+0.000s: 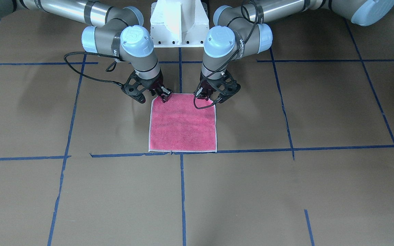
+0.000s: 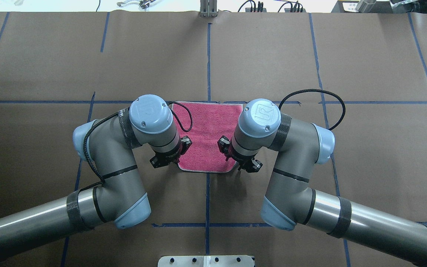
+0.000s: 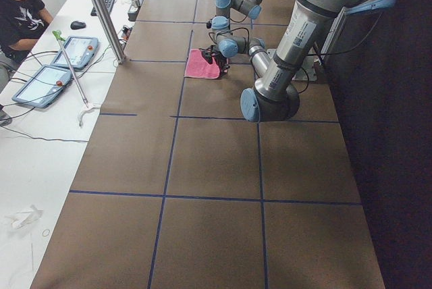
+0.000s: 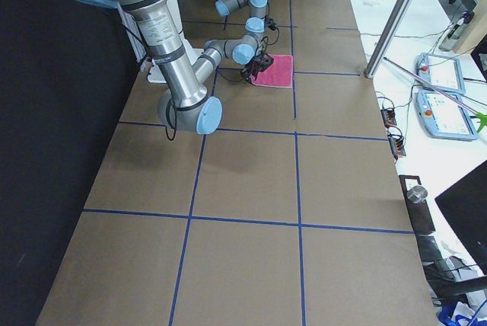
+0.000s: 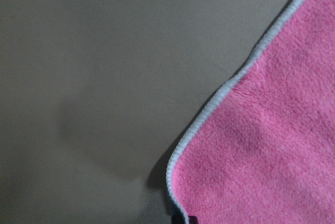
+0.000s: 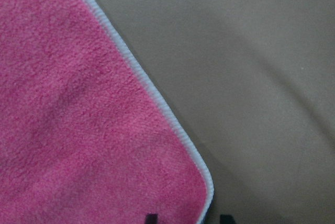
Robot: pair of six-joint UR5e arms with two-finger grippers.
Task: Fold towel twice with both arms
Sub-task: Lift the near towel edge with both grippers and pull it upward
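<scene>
The towel (image 1: 182,124) lies flat on the brown table, pink face up, with a whitish border. It also shows in the overhead view (image 2: 208,137). My left gripper (image 1: 210,99) stands low at the towel's robot-side corner on my left, its fingers closed on the corner (image 5: 175,182). My right gripper (image 1: 154,98) stands low at the other robot-side corner (image 6: 204,192), with two dark fingertips (image 6: 152,217) either side of it. Both corners rest on the table. From overhead, the wrists hide most of the left gripper (image 2: 172,155) and the right gripper (image 2: 238,157).
Blue tape lines (image 1: 182,191) grid the brown paper table. The white pedestal base (image 1: 179,24) stands just behind the grippers. An operators' desk with tablets (image 3: 44,83), a seated person (image 3: 17,5) and a metal post (image 3: 101,12) lie beyond the table's far edge.
</scene>
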